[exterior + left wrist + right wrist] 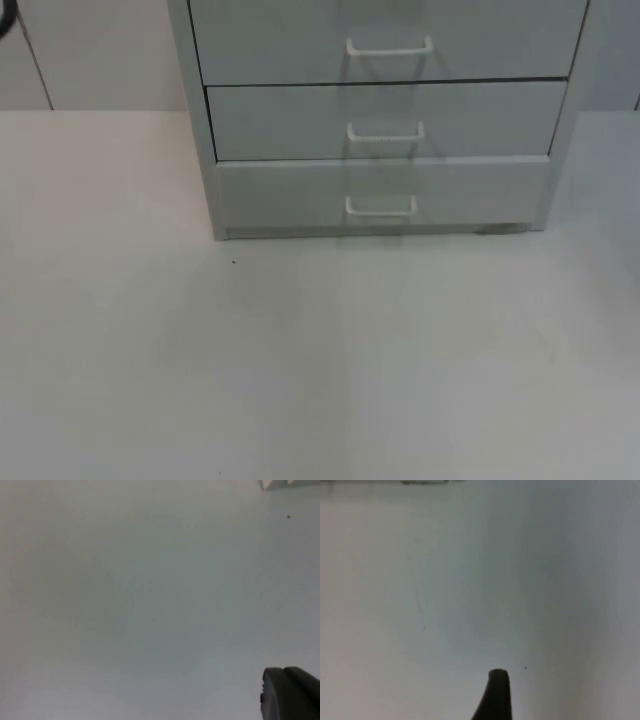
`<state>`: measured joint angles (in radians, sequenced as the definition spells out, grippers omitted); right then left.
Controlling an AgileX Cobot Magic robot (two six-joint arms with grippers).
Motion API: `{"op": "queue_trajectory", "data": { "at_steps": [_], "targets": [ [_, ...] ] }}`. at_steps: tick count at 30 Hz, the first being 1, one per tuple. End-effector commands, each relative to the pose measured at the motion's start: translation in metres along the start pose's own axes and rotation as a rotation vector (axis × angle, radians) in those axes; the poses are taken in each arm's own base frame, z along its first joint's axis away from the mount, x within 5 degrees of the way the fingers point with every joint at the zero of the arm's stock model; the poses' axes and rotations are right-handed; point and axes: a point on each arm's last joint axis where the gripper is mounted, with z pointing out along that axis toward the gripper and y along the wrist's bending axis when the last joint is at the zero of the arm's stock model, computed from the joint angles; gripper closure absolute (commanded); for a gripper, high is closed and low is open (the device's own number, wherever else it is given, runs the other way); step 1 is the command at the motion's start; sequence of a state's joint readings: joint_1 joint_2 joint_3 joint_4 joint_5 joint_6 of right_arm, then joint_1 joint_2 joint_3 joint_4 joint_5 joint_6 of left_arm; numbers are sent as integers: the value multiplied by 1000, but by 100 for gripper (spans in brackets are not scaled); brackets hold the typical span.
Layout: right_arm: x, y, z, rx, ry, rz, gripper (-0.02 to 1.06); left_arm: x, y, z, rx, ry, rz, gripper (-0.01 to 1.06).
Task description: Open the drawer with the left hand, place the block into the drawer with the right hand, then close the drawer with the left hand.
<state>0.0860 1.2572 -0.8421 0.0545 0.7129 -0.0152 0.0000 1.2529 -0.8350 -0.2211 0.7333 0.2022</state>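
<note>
Drawer unit (380,120): grey, standing on the white counter (300,360) against the partition wall; three drawer fronts in top view, each with a white bar handle.
- Upper drawer front (390,30), handle (389,47): flush.
- Middle drawer front (385,118), handle (385,132): flush, dark seam along its upper edge.
- Bottom drawer (380,195), handle (380,208): front flush with the frame, shut.

Small dark speck (234,263) on the counter just in front of the unit's left corner.

Left end effector: two black fingertips (290,692) seen from the left wrist camera, held above bare counter (140,600), a pale corner of the unit (290,484) well beyond them. Nothing held or touched; gripper shut.

Right end effector: one slim black fingertip (495,695) seen from the right wrist camera, above bare counter (445,590), a grey edge of the unit's base (425,482) far ahead. Nothing held or touched; opening cannot be told.
</note>
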Motion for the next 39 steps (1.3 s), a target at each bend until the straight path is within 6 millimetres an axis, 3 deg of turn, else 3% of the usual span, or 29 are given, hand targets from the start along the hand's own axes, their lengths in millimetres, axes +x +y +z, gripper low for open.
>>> {"op": "queue_trajectory", "data": {
  "at_steps": [1, 11, 12, 16, 17, 21, 22, 26, 27, 30, 39],
  "targets": [
    [1, 2, -14, -20, -50, -34, 36, 3, -3, -16, 10, -42, 0, 105],
    [19, 8, -100, -50, -368, -93, 36, 28, -18, -102, 13, -335, 54, 105],
    [19, 8, -100, -50, -368, -93, 36, 28, -18, -102, 13, -335, 54, 105],
    [42, 9, -133, -54, -494, -98, 36, 56, -23, -130, -1, -482, 106, 105],
    [42, 9, -133, -54, -494, -98, 36, 56, -23, -130, -1, -482, 106, 105],
    [79, 9, -149, -63, -595, -98, 36, 97, -28, -152, -15, -640, 130, 105],
    [79, 9, -149, -63, -595, -98, 36, 97, -28, -152, -15, -640, 130, 105],
    [114, 9, -154, -66, -640, -107, 36, 132, -32, -169, -24, -749, 159, 105],
    [114, 9, -154, -66, -640, -107, 36, 132, -32, -169, -24, -749, 159, 105],
    [143, 9, -155, -70, -655, -117, 36, 153, -34, -176, -31, -800, 178, 105],
    [185, 10, -157, -79, -654, -140, 36, 191, -34, -165, -7, -807, 139, 105]
  ]
}}
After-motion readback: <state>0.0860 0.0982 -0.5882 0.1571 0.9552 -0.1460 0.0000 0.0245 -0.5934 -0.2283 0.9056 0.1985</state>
